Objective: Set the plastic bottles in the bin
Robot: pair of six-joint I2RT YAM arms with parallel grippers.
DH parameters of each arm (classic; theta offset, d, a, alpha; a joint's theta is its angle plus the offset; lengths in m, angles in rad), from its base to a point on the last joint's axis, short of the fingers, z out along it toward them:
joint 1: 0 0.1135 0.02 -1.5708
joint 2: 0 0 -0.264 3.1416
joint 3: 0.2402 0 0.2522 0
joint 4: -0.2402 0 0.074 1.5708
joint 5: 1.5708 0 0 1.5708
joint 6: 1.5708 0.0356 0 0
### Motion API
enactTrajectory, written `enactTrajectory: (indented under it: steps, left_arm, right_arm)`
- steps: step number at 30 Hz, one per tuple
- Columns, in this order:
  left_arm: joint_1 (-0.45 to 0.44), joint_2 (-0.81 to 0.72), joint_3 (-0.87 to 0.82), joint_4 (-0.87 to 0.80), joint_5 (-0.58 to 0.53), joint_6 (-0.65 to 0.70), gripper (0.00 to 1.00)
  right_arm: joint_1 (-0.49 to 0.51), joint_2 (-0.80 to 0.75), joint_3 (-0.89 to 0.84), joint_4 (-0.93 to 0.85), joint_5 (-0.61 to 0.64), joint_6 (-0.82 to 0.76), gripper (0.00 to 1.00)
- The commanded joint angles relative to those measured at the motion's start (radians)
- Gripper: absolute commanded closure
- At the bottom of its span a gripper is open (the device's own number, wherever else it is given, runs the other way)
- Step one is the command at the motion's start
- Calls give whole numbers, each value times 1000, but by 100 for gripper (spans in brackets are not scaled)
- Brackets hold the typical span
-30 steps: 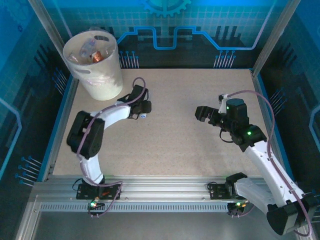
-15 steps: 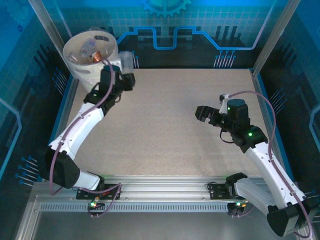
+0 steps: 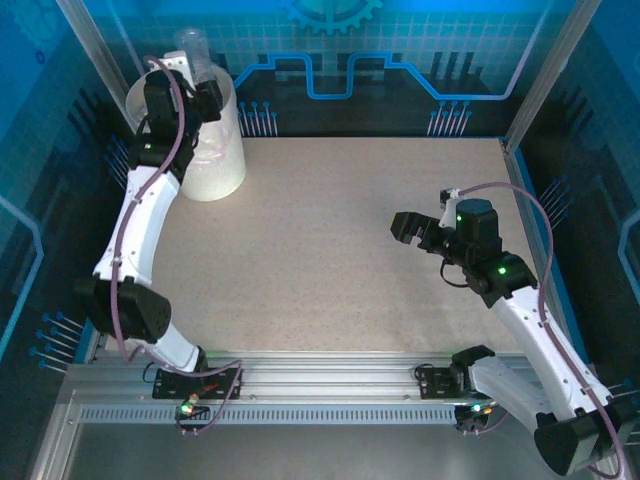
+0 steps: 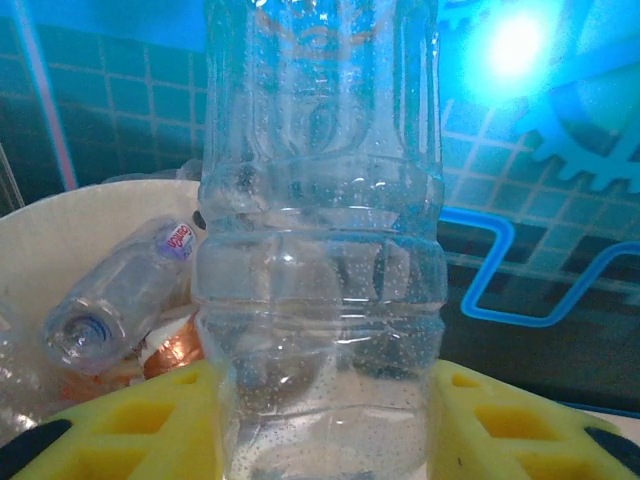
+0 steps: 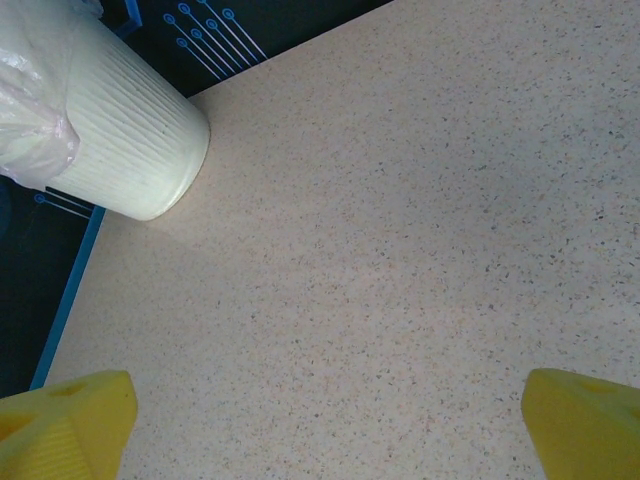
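1. Your left tool (image 4: 322, 405) clenches a clear bottle (image 4: 320, 230) at the rim of the bin (image 3: 215, 160), other bottles (image 4: 115, 300) inside.
2. Next, you bring it fully over the bin, then let go.
3. Your right tool (image 3: 403, 228) hangs released above the bench (image 3: 330, 250).

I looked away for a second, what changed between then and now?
The left hand, shut on a clear bottle, swung from mid-table to the far left, over the bin. The right hand stayed open and still; the bin has not moved.
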State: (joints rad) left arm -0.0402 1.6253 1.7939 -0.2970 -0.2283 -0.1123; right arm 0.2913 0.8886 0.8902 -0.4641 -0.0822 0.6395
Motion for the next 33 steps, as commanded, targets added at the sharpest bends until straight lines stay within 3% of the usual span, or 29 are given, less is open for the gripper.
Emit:
enactTrajectory:
  steps: [1, 10, 13, 14, 18, 23, 28, 33]
  left_arm:
    - [36, 63, 81, -15, 44, 78, 51]
    - [123, 239, 258, -105, 178, 122, 50]
    - [132, 299, 322, -169, 163, 131, 48]
    - [136, 314, 337, -182, 152, 130, 45]
    - [143, 346, 405, -234, 134, 111, 13]
    - [143, 282, 417, -243, 164, 56, 2]
    - [143, 128, 291, -198, 222, -66, 1]
    - [141, -144, -76, -6, 345, -240, 1]
  right_arm:
    - [-10, -21, 9, -20, 0, 14, 0]
    - [-11, -85, -5, -65, 41, -4, 0]
    - [-10, -107, -5, -67, 59, -10, 0]
    - [-11, -112, -5, -68, 63, -12, 0]
    - [-11, -115, -5, -80, 69, -22, 0]
    - [-12, -114, -4, -73, 82, -27, 0]
    - [-12, -98, -5, -57, 107, -44, 0]
    - [-14, -83, -36, -48, 227, -117, 0]
